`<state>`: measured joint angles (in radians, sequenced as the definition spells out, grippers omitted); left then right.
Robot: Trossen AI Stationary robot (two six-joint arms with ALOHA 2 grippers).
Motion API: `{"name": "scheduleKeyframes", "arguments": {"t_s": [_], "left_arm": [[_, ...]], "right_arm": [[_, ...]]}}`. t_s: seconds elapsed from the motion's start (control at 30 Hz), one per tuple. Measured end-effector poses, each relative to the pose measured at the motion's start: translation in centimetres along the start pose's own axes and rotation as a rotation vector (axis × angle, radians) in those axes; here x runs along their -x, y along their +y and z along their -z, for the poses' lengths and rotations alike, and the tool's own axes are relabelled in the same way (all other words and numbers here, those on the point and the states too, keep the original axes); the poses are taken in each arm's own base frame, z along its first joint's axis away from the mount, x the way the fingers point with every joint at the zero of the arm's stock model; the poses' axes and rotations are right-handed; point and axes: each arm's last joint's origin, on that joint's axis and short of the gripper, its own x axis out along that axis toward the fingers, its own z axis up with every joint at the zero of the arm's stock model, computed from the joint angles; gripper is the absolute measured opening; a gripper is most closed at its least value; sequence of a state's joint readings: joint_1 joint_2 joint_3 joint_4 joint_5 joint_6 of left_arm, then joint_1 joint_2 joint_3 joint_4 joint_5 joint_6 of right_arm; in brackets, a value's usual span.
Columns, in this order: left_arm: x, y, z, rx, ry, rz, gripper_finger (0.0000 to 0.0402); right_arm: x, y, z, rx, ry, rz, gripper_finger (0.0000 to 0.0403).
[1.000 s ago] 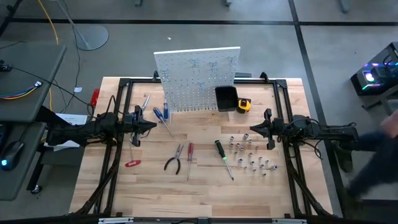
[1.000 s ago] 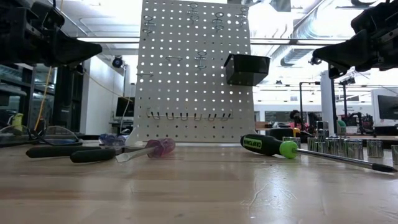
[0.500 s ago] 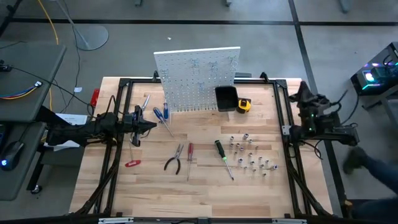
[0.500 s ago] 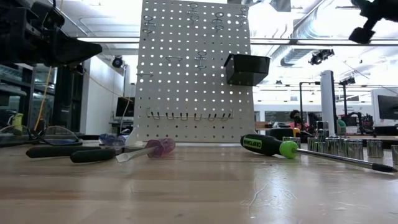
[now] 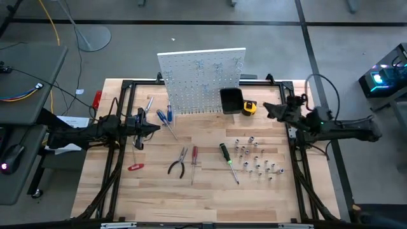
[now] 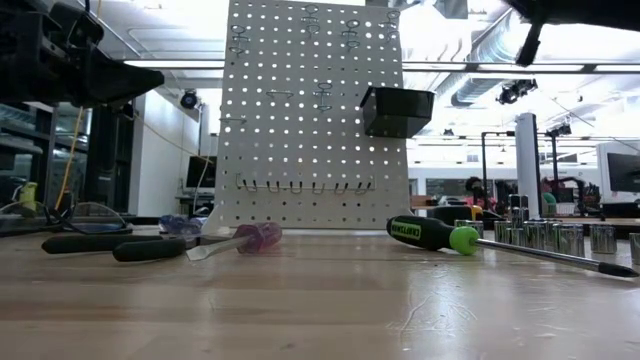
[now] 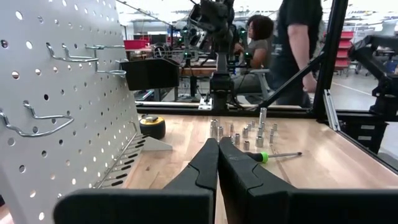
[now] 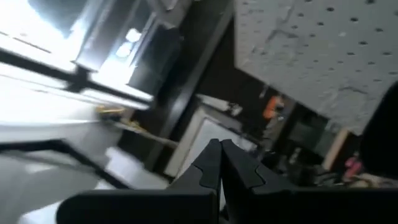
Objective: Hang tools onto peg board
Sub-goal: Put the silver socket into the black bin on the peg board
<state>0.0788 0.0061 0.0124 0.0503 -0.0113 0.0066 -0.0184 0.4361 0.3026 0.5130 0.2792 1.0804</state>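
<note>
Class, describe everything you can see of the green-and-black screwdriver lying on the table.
The green-and-black screwdriver lies flat on the wooden table, right of the red-handled one and left of the scattered metal sockets. Its black handle with a bright green collar points toward the peg board; the slim metal shaft points away. Nothing grips it.

The whole tabletop [image 5: 210, 191] is seen at a slant from above in the high view, with floor beyond the side and far edges and the peg board [image 5: 202, 79] at the far edge. In the low view the scene is taken level from the near edge, close to the wood, facing the peg board [image 6: 312, 120] and the room behind. The left wrist view is aimed across the tabletop [image 7: 348, 155] past the left hand [image 7: 217, 149], with the peg board [image 7: 62, 93] close alongside; the green screwdriver [image 7: 277, 155] is shared with the low [image 6: 430, 234] and high [image 5: 226, 156] views. The right wrist view is tilted, past the right hand [image 8: 219, 155], toward the peg board [image 8: 323, 50].
</note>
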Motion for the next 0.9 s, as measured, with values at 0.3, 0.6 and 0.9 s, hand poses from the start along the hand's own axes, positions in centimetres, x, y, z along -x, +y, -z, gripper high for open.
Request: {"name": "scheduleKeyframes", "arguments": {"t_s": [0.3,0.6,0.9], "left_arm": [[0.0,0.0,-0.3,0.252,-0.027,0.006,0.0001],[0.0,0.3,-0.6,0.712,-0.099,-0.088,0.0001],[0.0,0.3,-0.7,0.811,-0.118,-0.082,0.0001]], "right_arm": [[-5.0,1.9,2.2,-0.074,0.460,0.273,0.0000],[-5.7,2.2,6.2,0.148,1.146,0.836,0.0042],[-3.8,-2.2,10.0,0.437,1.358,1.177,0.0175]]}}
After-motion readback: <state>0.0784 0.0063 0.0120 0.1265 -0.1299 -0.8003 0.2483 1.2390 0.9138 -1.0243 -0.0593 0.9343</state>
